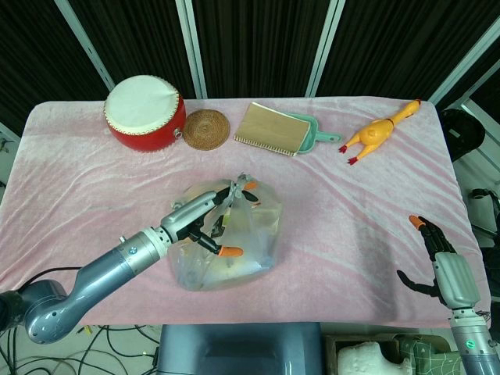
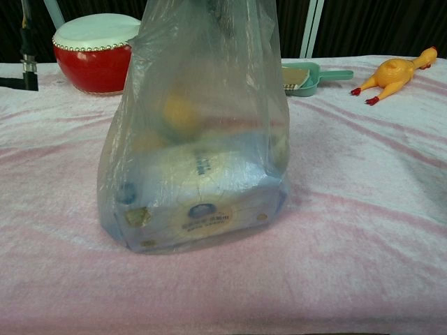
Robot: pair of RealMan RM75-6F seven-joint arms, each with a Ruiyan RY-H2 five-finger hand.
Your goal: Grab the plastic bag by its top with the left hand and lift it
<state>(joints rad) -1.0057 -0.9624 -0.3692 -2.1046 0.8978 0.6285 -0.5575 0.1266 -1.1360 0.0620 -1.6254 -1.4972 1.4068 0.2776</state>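
The clear plastic bag point(image 1: 234, 242) stands on the pink cloth point(image 1: 351, 211), holding a white packet and yellowish items; in the chest view the bag point(image 2: 202, 139) fills the middle and its top runs off the upper edge. My left hand point(image 1: 215, 223) reaches over the bag from the left. Its orange-tipped fingers point(image 1: 250, 187) are spread around the bunched top, with the thumb tip low on the near side. No firm grip shows. My right hand point(image 1: 437, 262) hangs with fingers apart by the table's right front edge, holding nothing.
Along the back of the table lie a red drum point(image 1: 145, 113), a woven coaster point(image 1: 206, 128), a spiral notebook on a green dustpan point(image 1: 281, 130) and a yellow rubber chicken point(image 1: 379, 131). A dark part of my left arm point(image 2: 26, 56) shows at the chest view's left edge.
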